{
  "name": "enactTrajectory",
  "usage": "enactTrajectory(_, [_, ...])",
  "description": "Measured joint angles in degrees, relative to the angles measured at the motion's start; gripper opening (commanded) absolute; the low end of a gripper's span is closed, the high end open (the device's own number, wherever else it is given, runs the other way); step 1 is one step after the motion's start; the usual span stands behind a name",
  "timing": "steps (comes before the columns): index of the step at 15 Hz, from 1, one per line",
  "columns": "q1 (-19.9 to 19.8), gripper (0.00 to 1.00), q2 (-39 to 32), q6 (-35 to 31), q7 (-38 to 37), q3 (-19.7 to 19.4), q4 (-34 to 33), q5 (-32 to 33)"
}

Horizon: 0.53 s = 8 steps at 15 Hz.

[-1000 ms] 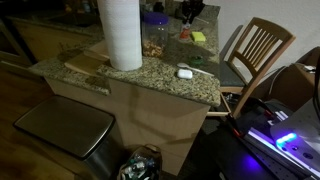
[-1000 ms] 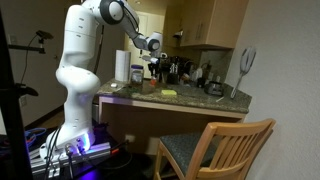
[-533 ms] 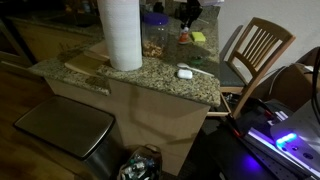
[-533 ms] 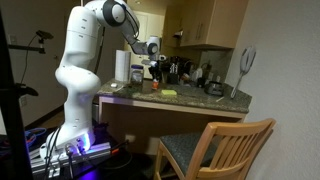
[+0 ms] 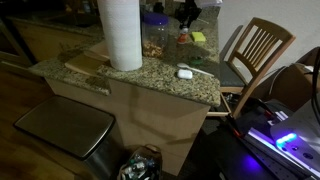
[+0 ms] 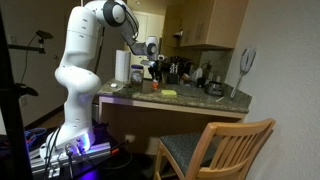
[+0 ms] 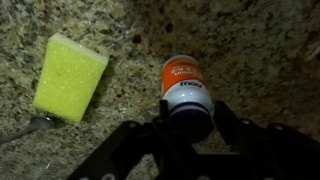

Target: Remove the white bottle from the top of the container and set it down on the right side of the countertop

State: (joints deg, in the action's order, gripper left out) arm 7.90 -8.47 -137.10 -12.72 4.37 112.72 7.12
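Observation:
The white bottle (image 7: 186, 88), with an orange label band and a dark cap, stands upright on the granite countertop (image 7: 262, 50). My gripper (image 7: 189, 108) is right above it, one finger on each side of the cap, slightly apart from it, so it is open. In an exterior view the bottle (image 5: 182, 38) stands just right of the container (image 5: 154, 36), a clear jar with a blue lid, with the gripper (image 5: 187, 14) over it. In an exterior view the gripper (image 6: 153, 66) hangs over the countertop (image 6: 190, 102).
A tall paper-towel roll (image 5: 120, 30) stands left of the jar. A yellow sponge (image 7: 70, 75) lies beside the bottle, with a spoon (image 7: 28, 126) near it. A flat white oval gadget (image 5: 184, 72) lies near the counter's front. A wooden chair (image 5: 255, 50) stands at the right.
The bottle has come down a little onto the countertop beside the jar. The gripper has moved down slightly above it.

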Motion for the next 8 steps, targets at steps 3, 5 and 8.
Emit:
enactTrajectory(3, [0.0,0.99,0.9,1.1,0.1,0.0,-0.2,-1.8])
enactTrajectory(5, [-0.2,1.00,2.7,3.1,0.1,-0.2,-0.8,-2.1])
enactTrajectory(8, [-0.8,1.00,6.5,3.8,0.2,-0.7,-1.2,-2.6])
